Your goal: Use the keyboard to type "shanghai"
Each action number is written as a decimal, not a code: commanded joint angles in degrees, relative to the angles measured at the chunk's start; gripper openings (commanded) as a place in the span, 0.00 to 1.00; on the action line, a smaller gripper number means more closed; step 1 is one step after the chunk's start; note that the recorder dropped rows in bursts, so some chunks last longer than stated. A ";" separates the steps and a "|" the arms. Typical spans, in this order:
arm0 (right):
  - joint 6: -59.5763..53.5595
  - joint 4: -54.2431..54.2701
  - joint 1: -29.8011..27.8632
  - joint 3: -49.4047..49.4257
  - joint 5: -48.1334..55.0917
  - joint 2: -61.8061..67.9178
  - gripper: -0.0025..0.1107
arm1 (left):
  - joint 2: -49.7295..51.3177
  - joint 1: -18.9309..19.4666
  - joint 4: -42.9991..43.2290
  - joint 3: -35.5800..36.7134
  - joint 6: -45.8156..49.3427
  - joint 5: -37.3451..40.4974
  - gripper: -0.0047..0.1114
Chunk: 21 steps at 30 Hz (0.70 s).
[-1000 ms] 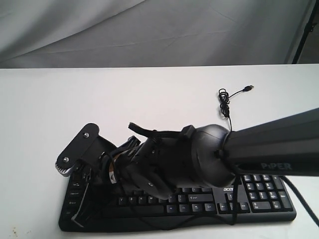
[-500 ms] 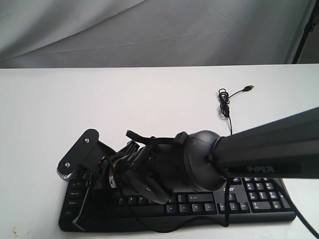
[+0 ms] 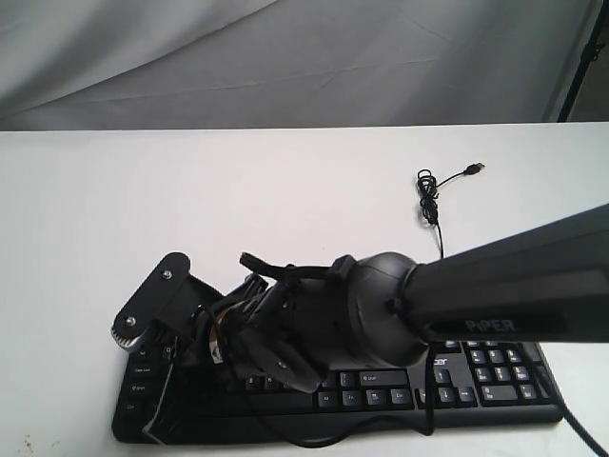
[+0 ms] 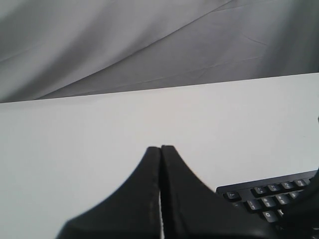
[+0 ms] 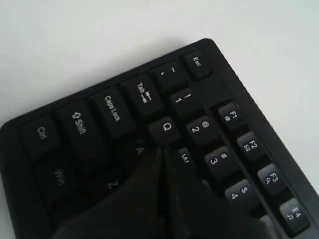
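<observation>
On a white table (image 3: pixel 285 190) before a grey cloth backdrop (image 3: pixel 285 57), a black Acer keyboard (image 3: pixel 381 395) lies along the near edge, its number pad at the right end. Its thin black cable (image 3: pixel 430 205) runs away across the tabletop in a small tangle and ends in a loose USB plug (image 3: pixel 479 168).

The right arm (image 3: pixel 514 286), marked "PiPER" (image 3: pixel 490 326), reaches in from the right and crosses the middle, covering much of the key field. Its wrist is low over the left end of the board, where a black plate with two screws (image 3: pixel 150 295) juts out at a tilt.

From the right wrist camera, the right gripper (image 5: pixel 164 149) has its two fingers pressed flat together with nothing between them. Their joined tip sits at the edge of the Q key (image 5: pixel 167 128), between the A and W keys. Whether it presses a key cannot be told. Esc, Tab, Caps Lock, Shift and Ctrl are legible along that end.

The left gripper (image 4: pixel 160 148) is likewise closed tight and empty, poised over bare table with a corner of the keyboard just beside it.
</observation>
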 commanded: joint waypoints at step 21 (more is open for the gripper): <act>0.43 0.89 -2.91 15.44 -7.64 -11.85 0.02 | -0.20 -0.20 0.27 0.25 -0.16 -0.33 0.04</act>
